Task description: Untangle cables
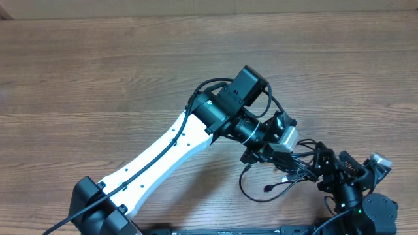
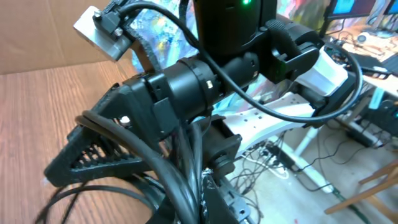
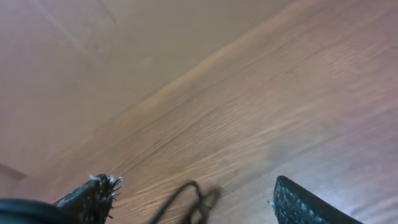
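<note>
Carefully now — the cables (image 1: 281, 179) bunch near the table's (image 1: 130, 65) front right edge. The left gripper (image 1: 260, 155) is pressed together at the tangle. The right gripper (image 3: 189, 186) stands spread, one loop between its fingers — best to pinch that strand alone, then draw away slowly.

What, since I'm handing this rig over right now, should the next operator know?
Left gripper: shut, seemingly pinching the cables close to the right gripper's fingers.
Right gripper: open, well above the wooden table; a blurred cable loop lies between its fingers, not gripped.
Done: nothing visibly separated; the cords sit bunched between the two grippers, and one strand curls out onto the table.
Left: pull the cords apart and lay each out alone.
</note>
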